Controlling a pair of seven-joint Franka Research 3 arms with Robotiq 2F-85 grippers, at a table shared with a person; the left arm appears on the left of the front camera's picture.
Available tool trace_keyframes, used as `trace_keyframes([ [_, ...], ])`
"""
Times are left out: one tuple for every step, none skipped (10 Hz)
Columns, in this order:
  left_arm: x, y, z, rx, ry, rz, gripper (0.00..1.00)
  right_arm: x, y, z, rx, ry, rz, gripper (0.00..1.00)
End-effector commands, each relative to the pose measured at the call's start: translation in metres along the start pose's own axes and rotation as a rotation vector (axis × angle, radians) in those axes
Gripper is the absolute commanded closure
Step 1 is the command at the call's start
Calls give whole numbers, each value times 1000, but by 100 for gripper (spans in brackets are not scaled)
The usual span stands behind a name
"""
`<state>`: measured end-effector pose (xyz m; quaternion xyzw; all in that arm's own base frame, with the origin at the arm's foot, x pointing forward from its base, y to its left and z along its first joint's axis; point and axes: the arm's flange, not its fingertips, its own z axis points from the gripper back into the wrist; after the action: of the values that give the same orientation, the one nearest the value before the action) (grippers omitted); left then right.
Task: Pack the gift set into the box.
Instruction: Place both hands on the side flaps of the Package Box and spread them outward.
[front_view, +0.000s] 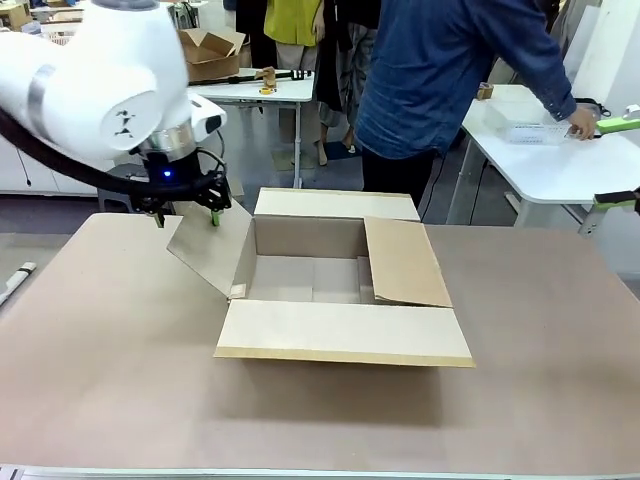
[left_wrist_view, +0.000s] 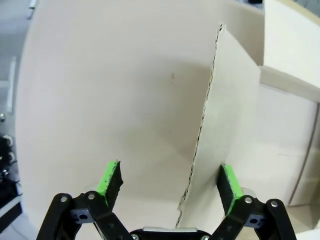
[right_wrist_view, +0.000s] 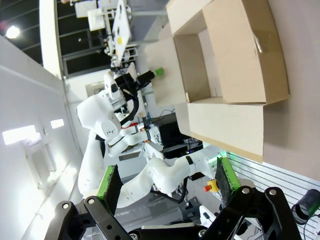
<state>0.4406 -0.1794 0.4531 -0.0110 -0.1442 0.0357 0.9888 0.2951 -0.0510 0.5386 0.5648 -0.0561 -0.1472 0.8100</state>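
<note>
Brown cardboard box (front_view: 340, 335), opened out, left claw (left_wrist_view: 170, 175) open astride side flap (left_wrist_view: 235, 115), right claw (right_wrist_view: 165, 182) open, empty

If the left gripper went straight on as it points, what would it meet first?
Probably the box flap, whose edge lies between the left gripper's open jaws; the table lies beyond it.

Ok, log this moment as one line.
left gripper: open, straddling left flap | right gripper: open, away from box | tray: on side table, by person's hand
</note>
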Motion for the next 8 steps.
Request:
trace_keyframes([
  [-18, 28, 5, -72, -2, 3, 0, 2, 2, -2, 24, 0, 17, 0],
  [-22, 37, 0, -116, 1, -5, 0, 2, 2, -2, 24, 0, 17, 0],
  [-24, 45, -9, -166, 20, -14, 0, 2, 2, -2, 24, 0, 17, 0],
  [-24, 52, -19, -244, 44, -35, 0, 2, 2, -2, 24, 0, 17, 0],
  [-23, 60, -26, -324, 84, -8, 0, 2, 2, -2, 24, 0, 17, 0],
  [-20, 40, -8, -149, 26, 1, 0, 2, 2, -2, 24, 0, 17, 0],
  [-20, 40, -8, -149, 26, 1, 0, 2, 2, -2, 24, 0, 17, 0],
  [-20, 40, -8, -149, 26, 1, 0, 0, 0, 0, 0, 0, 0, 0],
])
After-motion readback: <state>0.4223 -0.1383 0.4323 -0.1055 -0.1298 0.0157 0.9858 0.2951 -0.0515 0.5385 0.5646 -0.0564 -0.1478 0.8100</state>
